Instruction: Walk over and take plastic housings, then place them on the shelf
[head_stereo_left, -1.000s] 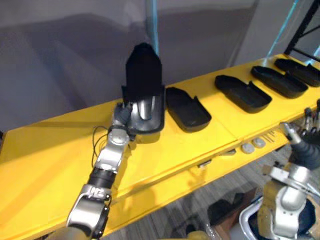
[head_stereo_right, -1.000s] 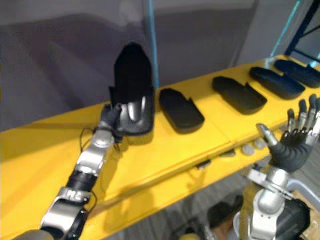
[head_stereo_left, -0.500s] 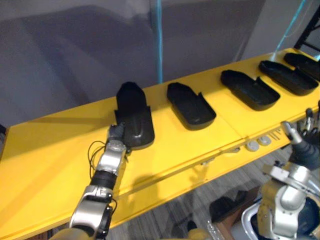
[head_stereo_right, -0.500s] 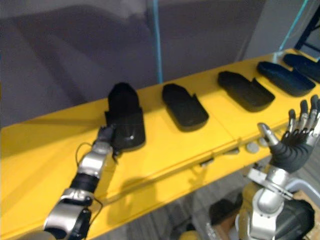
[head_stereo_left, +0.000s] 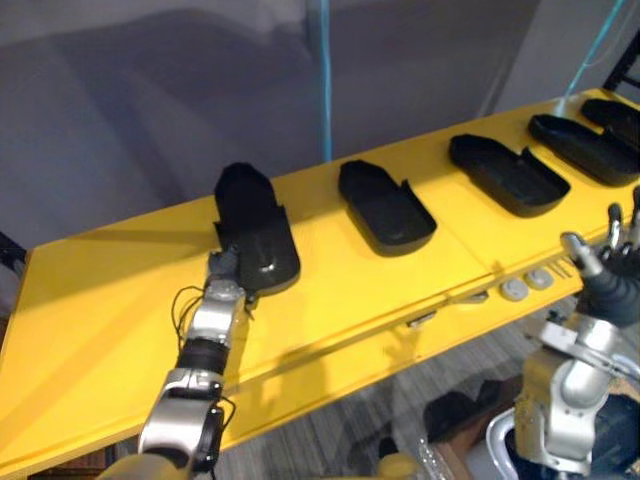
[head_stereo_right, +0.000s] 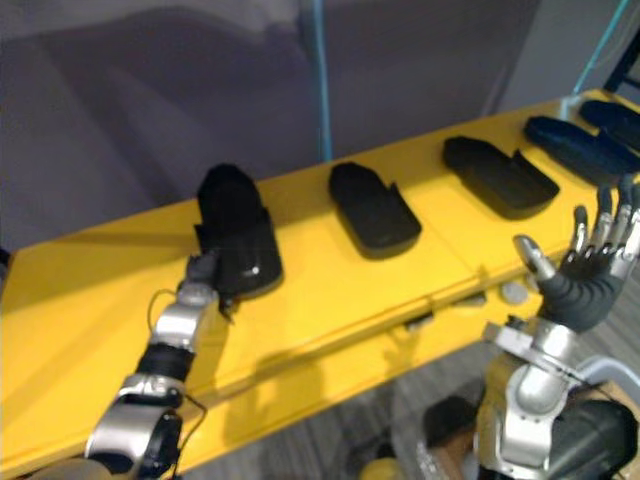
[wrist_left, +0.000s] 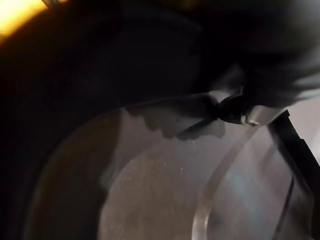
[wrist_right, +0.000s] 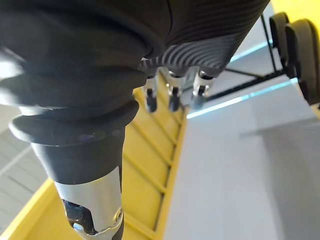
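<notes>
Your left hand (head_stereo_left: 221, 272) is sitting right at the near end of the plastic housing (head_stereo_left: 255, 232), which is down on the yellow shelf (head_stereo_left: 90, 330) at that end but still tipped up at the far end, probably to line it up with the next housing (head_stereo_left: 386, 208) off to the hand's right. The fingers are still gripping it, but I can't tell if they're about to let go. Your right hand (head_stereo_right: 588, 272) is idling with fingers spread, holding nothing, and you're getting plenty of bare shelf left of and behind the left hand, so backing out toward the front edge looks easy.
</notes>
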